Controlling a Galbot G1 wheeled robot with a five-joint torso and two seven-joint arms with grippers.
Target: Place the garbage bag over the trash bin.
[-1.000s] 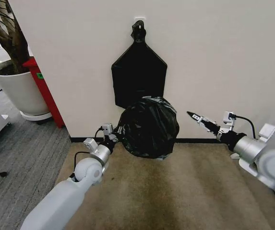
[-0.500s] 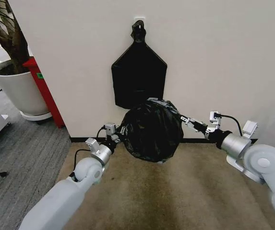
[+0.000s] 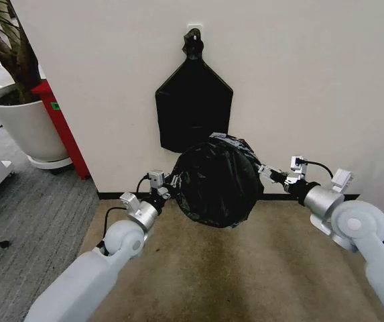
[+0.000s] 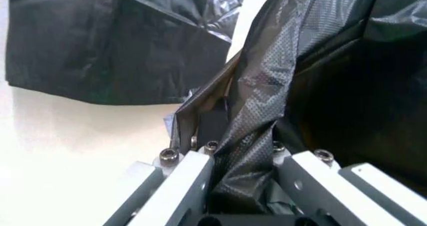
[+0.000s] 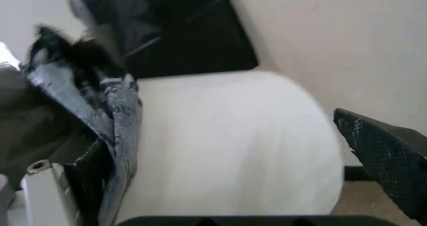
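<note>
Far left: white plant pot (image 3: 25, 124) with red panel (image 3: 61, 127) beside it, against the wall (image 3: 312, 80). Left gripper (image 3: 167, 188) at the bag's left edge, fingers (image 4: 183, 191) closed on a fold of the bag (image 4: 250, 151), as seen in left wrist view. Centre: crinkly black bag (image 3: 217, 181) stretched round and open over the bin (image 5: 233, 146), just in front of the wall above the carpet (image 3: 245, 268); flat black bundle (image 3: 194, 111) hanging on the wall directly above. Right gripper (image 3: 265, 171) at the bag's right edge; in right wrist view, fingers (image 5: 383, 161) spread wide, one beside the bag rim (image 5: 107, 110), cream bin wall between them.
</note>
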